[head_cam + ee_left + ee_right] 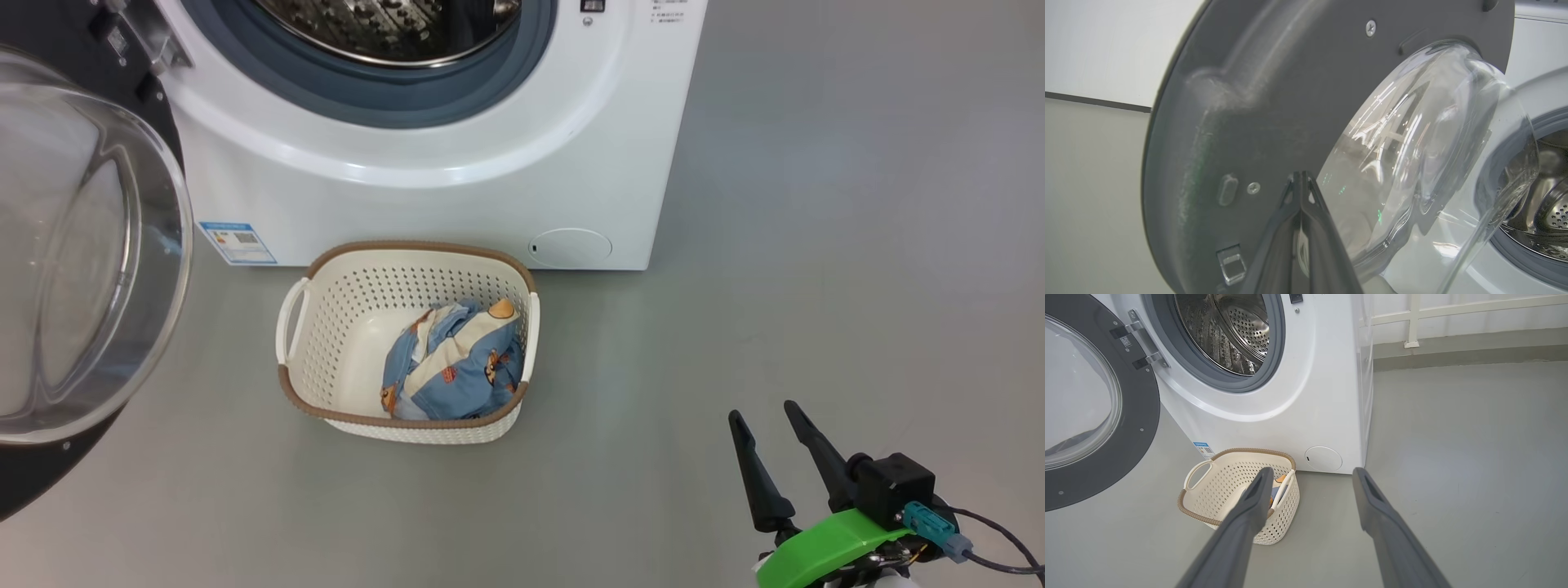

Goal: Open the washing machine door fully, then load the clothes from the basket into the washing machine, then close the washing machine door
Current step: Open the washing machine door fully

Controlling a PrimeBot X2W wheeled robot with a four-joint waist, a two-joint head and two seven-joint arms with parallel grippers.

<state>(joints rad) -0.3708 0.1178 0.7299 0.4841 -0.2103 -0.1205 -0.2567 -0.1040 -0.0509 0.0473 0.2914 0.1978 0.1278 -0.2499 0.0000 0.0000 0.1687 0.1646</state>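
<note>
**Door swung out, laundry waiting in the basket**

Nearest: the right gripper [762, 412] is hovering high over the floor [857, 245] at the lower right. Its two fingers are spread wide, carrying nothing and pointing roughly toward the basket.

The left gripper [1301, 175] is showing its fingers pressed together with nothing between them. The tips are sitting close up to the grey inner face of the washing machine door [1229, 102]; touching or just short, cannot tell.

Middle ground: the basket [359, 302] is sitting on the floor just in front of the machine, well apart from the right gripper. The clothes [457, 363] are lying bunched in its right half.

Farther: the door is hanging out to the left, glass bowl bulging into the room. The washing machine [424, 196] is standing with its mouth uncovered, and the visible part of the drum [392, 24] is looking bare.

Judgement: the opening step is looking done or nearly so, though full swing cannot be confirmed. Loading is not yet begun, and closing is left after that.
</note>
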